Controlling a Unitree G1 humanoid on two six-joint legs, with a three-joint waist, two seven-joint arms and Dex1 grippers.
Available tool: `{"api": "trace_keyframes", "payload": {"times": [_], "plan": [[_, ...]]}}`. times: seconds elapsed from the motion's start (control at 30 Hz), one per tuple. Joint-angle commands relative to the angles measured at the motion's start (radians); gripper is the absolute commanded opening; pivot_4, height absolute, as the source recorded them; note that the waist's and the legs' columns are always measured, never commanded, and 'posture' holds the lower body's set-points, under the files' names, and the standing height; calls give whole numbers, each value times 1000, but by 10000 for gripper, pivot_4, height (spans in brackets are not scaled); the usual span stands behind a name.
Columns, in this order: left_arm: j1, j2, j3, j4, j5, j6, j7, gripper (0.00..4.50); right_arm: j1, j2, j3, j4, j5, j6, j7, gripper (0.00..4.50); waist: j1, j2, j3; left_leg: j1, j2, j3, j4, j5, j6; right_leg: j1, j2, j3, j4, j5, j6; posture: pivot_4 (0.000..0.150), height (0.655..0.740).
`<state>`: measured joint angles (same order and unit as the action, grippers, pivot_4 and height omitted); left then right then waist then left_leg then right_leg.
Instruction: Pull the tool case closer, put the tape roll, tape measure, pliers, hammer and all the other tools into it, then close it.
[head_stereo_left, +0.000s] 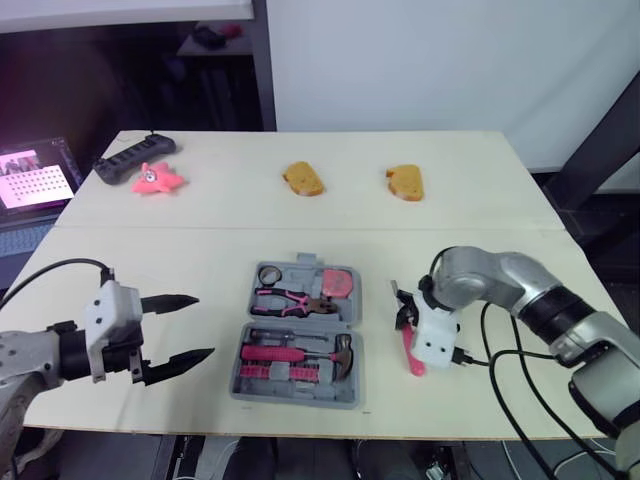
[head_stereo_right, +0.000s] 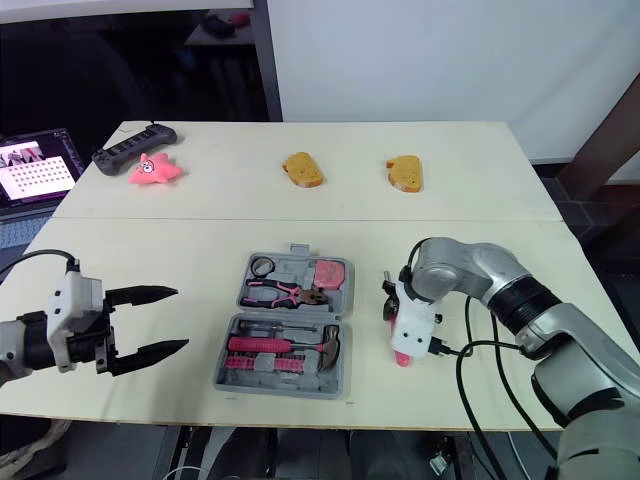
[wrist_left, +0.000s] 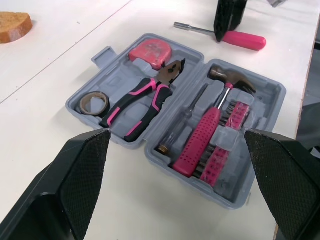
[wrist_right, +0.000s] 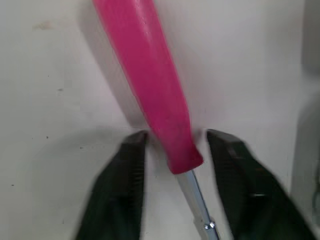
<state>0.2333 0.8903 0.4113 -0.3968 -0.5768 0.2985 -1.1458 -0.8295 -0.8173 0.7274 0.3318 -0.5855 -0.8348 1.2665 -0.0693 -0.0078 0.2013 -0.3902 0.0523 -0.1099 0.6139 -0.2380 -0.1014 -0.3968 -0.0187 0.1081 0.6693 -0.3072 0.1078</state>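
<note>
Work centres on the pink-handled steel screwdriver (wrist_right: 150, 85), lying just right of the open grey plastic tool case (wrist_left: 120, 75); the right gripper (wrist_right: 176, 136) straddles its handle, unclenched, apparently poised to grasp. The left gripper (head_stereo_left: 200, 325) hovers spread wide beside the case.

Grey tool case (wrist_left: 120, 75) lies wide open, flat on the desk (head_stereo_left: 200, 210) near its front edge. Tape roll (wrist_left: 94, 103), pink tape measure (wrist_left: 150, 52) and pliers (wrist_left: 145, 97) are in the far half, hammer (wrist_left: 212, 120) in the near half. A pink-handled screwdriver (wrist_left: 235, 38) lies just right of the case.
</note>
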Motion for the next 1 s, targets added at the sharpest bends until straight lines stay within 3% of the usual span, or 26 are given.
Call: {"api": "trace_keyframes", "payload": {"times": [0.03,0.23,0.4,0.43,0.5,0.6,0.7,0.8,1.0], "plan": [[-15,0,1,-18,-5,0,10,45000,40,-20,-40,-89,25,99,47,2810,0,0,0,0,0,0,0,0,0,0,0,0,0,0,0,1500,7400],[-34,3,-14,-6,-5,1,6,45000,133,-78,-195,-179,78,319,12,2823,6,0,0,0,-1,0,1,0,0,1,-1,0,0,0,0,1500,7400],[-59,4,-37,12,1,-2,-1,45000,334,-157,-341,-397,129,660,73,2823,8,0,0,0,-1,-1,0,0,0,1,0,0,0,0,0,1500,7400],[-62,5,-42,16,3,-5,-3,45000,384,-162,-370,-474,125,792,104,2823,11,0,0,0,-1,-1,0,0,0,1,0,-1,0,0,0,1500,7400],[-74,5,-52,25,6,-9,-7,45000,459,-96,-433,-668,153,1251,188,2823,9,0,0,0,-1,-1,1,0,0,1,0,0,0,0,0,1500,7400],[-90,4,-65,36,7,-12,-11,45000,428,55,-434,-759,97,1914,168,2823,-2,-1,-1,1,1,-2,1,0,0,1,3,0,2,0,0,1500,7400],[-94,5,-70,38,8,-15,-17,45000,369,125,-418,-722,160,2212,91,2823,1,-1,0,1,0,-3,1,0,-1,0,3,0,2,0,-2,1500,7400],[-95,10,-69,39,9,-18,-21,45000,343,218,-487,-672,201,2368,-62,2823,7,-2,-1,-1,0,-3,1,0,-1,0,2,-1,0,-1,-4,1500,7400],[-88,16,-57,36,10,-19,-30,45000,357,324,-544,-621,269,2394,-310,2823,4,-4,-2,-1,0,-3,0,0,-1,0,2,-1,-2,0,-1,1500,7400]]}}
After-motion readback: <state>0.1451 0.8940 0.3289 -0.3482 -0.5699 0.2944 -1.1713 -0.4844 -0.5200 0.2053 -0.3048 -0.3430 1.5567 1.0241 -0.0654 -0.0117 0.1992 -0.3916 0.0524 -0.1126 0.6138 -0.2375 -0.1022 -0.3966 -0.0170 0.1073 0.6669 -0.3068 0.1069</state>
